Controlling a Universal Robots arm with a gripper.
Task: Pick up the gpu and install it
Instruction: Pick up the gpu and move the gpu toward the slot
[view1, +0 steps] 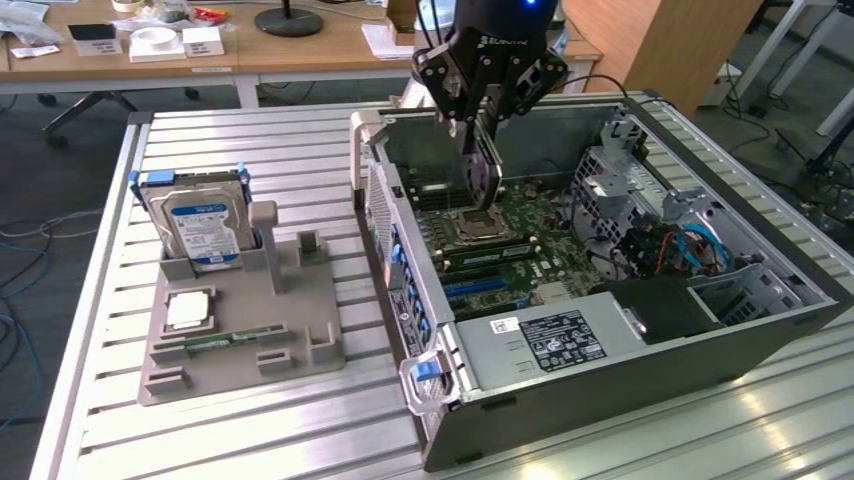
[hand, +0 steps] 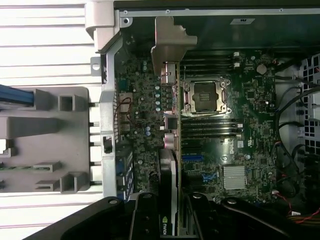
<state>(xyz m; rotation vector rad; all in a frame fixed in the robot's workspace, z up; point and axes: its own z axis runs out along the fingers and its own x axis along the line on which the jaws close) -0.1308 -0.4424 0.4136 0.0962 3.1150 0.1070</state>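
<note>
Slatted metal surface (view1: 240, 140) carrying an open computer case (view1: 574, 400) and, at the exterior view's left, a grey holder (view1: 240, 360); wooden desks stand behind. The holder keeps a hard drive (view1: 200, 225) upright at its far end, with a memory stick (view1: 234, 340) standing on its long edge nearer the camera. Over the case, the claw (view1: 478, 125) is closed on the gpu (view1: 481, 175), gripping its upper edge. The card hangs on edge, lower edge toward the motherboard (view1: 547, 250), just beside the processor socket (view1: 477, 228). From the wrist, the gpu (hand: 170, 150) appears edge-on between the claw (hand: 172, 220) fingers, alongside the socket (hand: 206, 95). Whether the card touches the board cannot be told.
</note>
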